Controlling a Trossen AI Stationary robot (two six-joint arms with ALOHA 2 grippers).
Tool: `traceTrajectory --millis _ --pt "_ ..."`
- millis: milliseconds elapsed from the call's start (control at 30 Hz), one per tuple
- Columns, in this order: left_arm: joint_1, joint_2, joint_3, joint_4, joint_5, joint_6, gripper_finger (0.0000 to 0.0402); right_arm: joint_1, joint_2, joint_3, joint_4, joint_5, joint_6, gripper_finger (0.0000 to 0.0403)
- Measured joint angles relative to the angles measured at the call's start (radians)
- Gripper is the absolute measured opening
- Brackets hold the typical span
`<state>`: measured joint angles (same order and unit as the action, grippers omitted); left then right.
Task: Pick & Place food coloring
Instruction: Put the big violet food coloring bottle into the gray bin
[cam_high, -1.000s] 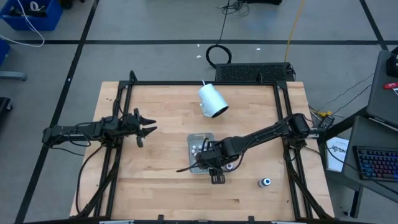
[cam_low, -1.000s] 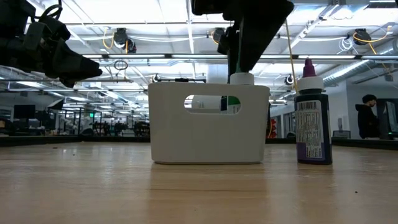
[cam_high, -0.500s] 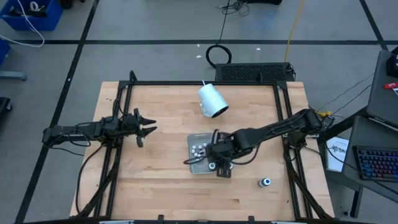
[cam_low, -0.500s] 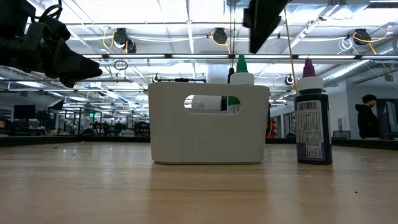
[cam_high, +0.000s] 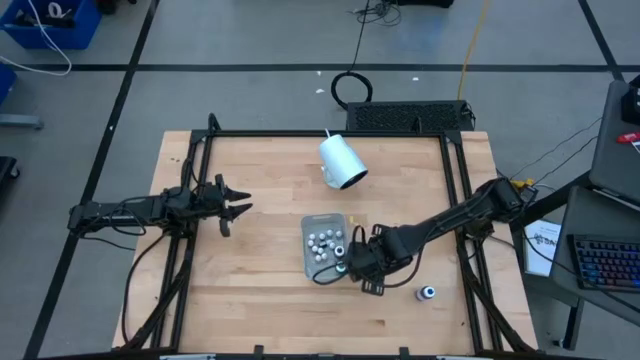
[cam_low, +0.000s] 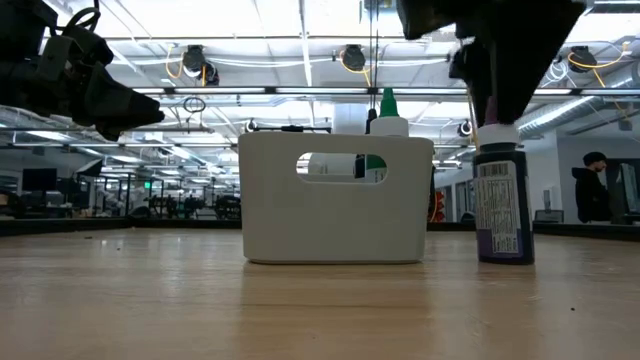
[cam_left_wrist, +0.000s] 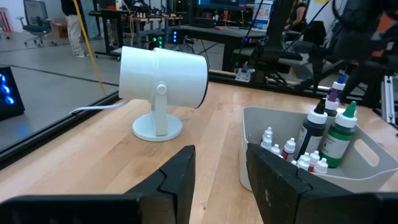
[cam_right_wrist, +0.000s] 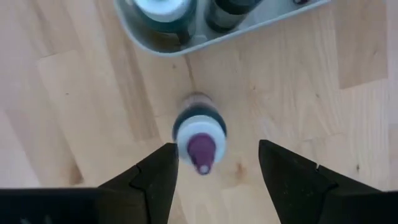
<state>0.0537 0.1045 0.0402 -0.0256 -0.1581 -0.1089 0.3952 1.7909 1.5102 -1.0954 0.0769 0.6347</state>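
Note:
A pale tray (cam_high: 308, 232) in the middle of the table holds several tiny whitish bottles (cam_high: 320, 243) and a green-capped dark bottle (cam_low: 388, 112). A dark bottle with a purple tip (cam_right_wrist: 199, 134) stands upright on the table just outside the tray's near right corner; it also shows in the low view (cam_low: 503, 205). My right gripper (cam_right_wrist: 214, 165) is open, pointing down over this bottle, with one finger on either side of its cap and a gap on both sides. My left gripper (cam_high: 238, 208) is open and empty, in the air at the table's left.
A large white cylindrical lamp on a stand (cam_high: 342, 162) sits at the far middle of the table. A small bottle (cam_high: 427, 293) stands alone near the table's near right. Bare wood lies to the left of the tray and along the near edge.
My right gripper has risen from the green-capped bottle in the tray, leaving it standing there. It has then gone toward the table's near right and come down over the purple-tipped bottle beside the tray.

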Motion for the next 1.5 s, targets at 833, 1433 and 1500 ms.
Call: traceTrajectory --millis 833,1433,1500 --pt "0.000 0.000 0.000 0.000 0.000 0.000 0.0147 -0.040 0.000 -0.090 0.111 -0.056 -0.065 0.0186" --pt "0.000 0.000 0.000 0.000 0.000 0.000 0.0147 -0.034 -0.201 0.064 -0.047 0.212 -0.197 0.0105" --pt "0.000 0.000 0.000 0.000 0.000 0.000 0.0148 -0.032 -0.197 0.134 -0.048 0.236 -0.257 0.0105"
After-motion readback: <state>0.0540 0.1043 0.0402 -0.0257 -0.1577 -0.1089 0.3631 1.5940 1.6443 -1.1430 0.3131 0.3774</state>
